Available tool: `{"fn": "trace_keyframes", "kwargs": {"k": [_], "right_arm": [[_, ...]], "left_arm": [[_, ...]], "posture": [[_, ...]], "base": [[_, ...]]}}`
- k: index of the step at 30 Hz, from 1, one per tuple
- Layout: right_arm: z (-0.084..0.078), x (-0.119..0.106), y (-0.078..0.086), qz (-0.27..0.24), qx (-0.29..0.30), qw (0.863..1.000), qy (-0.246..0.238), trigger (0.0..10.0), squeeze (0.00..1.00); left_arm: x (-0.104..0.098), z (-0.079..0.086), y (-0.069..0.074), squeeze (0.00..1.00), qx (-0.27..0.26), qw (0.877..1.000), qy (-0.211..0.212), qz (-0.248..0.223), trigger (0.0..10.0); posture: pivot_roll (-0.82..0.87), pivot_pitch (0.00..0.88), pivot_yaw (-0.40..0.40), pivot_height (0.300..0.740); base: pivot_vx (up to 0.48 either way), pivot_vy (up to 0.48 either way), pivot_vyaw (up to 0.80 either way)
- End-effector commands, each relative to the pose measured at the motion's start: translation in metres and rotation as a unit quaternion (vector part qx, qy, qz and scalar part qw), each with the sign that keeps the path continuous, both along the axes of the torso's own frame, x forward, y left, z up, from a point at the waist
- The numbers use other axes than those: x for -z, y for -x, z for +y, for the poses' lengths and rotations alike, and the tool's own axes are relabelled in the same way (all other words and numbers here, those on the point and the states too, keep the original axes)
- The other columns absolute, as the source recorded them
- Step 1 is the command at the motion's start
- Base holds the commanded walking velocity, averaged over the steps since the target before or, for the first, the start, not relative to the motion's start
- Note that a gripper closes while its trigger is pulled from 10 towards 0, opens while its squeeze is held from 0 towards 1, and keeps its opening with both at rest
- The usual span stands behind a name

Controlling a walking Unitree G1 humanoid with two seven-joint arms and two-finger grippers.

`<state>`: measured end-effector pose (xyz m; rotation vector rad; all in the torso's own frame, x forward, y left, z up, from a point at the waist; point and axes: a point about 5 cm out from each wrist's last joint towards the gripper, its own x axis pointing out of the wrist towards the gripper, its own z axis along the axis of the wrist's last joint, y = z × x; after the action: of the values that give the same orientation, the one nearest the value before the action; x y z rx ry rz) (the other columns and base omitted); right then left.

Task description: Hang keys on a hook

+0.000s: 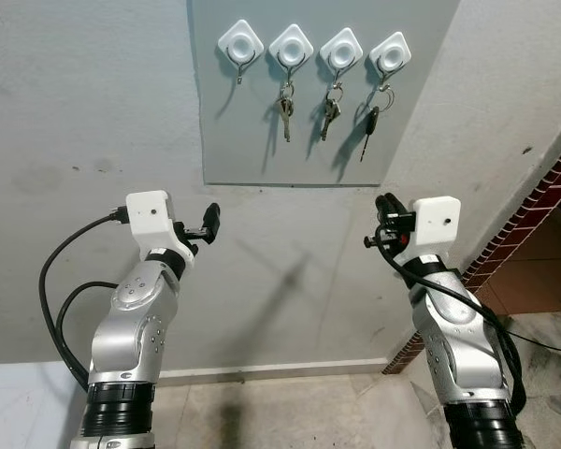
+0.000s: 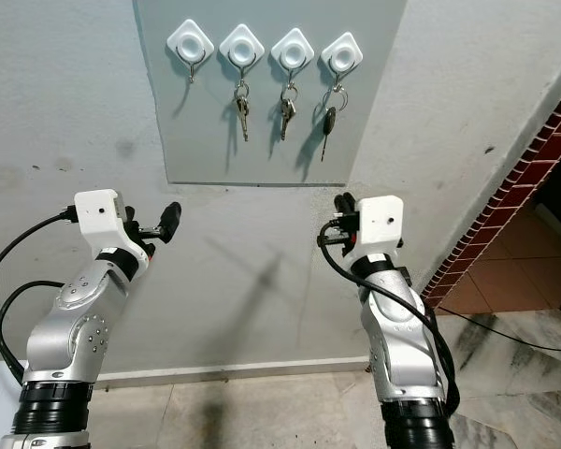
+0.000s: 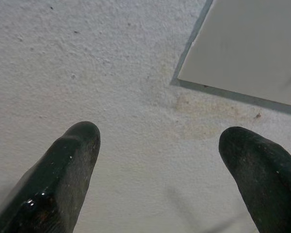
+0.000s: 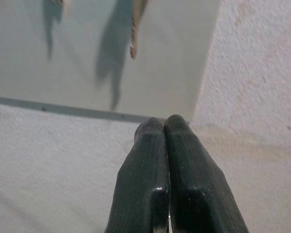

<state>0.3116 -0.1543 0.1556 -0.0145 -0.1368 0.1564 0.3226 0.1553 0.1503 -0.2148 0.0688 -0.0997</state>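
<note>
Keys: three sets hang on the grey rectangular wall panel [image 1: 290, 140], none in either tool.

Left eye view: four white diamond-shaped hooks [image 1: 240, 42] sit in a row along the panel top. Leftmost is bare. Second carries a small silver key bunch [image 1: 286, 110], third another silver bunch [image 1: 329, 112], fourth a black-headed key [image 1: 370, 126]. All hang from rings, long axis vertical, blades pointing down, which is plain gravity hang with weight below the ring. Left tool [image 1: 208, 225] and right tool [image 1: 384, 223] are both raised below the panel, well apart from the keys, pointing at the wall.

Right eye view: same layout; free hook [image 2: 189, 43] is on the left arm's side, so my guess is any further key goes there. Task looks mostly done or done.

Left wrist view: two black fingers [image 3: 63, 170] spread apart, nothing between, aimed at bare textured wall just beside the panel's lower corner [image 3: 194, 58].

Right wrist view: black fingers [image 4: 145, 184] pressed together, nothing visible between them, aimed near the panel's bottom edge; a blurred key tip [image 4: 134, 36] hangs above.
</note>
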Motion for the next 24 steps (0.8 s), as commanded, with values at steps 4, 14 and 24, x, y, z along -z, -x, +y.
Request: {"fn": "trace_keyframes", "kwargs": {"k": [4, 14, 24], "right_arm": [[-0.0014, -0.0056, 0.0041, -0.004, 0.010, 1.000, 0.000, 10.0, 0.00], [0.0001, -0.0050, 0.0078, 0.004, 0.010, 1.000, -0.004, 10.0, 0.00], [0.0012, -0.0042, 0.0091, 0.009, 0.008, 1.000, -0.006, 10.0, 0.00]], "left_arm": [[-0.0002, -0.0015, -0.0024, 0.00, 0.009, 1.000, 0.002, 0.003, 10.0], [0.0001, -0.0005, -0.0025, 0.00, 0.010, 1.000, 0.002, 0.004, 10.0], [-0.0001, -0.0009, -0.0030, 0.00, 0.011, 1.000, 0.002, 0.004, 10.0]], "posture": [[-0.03, 0.016, -0.041, 0.740], [-0.03, 0.016, -0.042, 0.740], [-0.03, 0.016, -0.040, 0.740]], "base": [[0.000, 0.000, 0.00], [0.000, 0.167, 0.00], [0.000, 0.366, 0.00]]}}
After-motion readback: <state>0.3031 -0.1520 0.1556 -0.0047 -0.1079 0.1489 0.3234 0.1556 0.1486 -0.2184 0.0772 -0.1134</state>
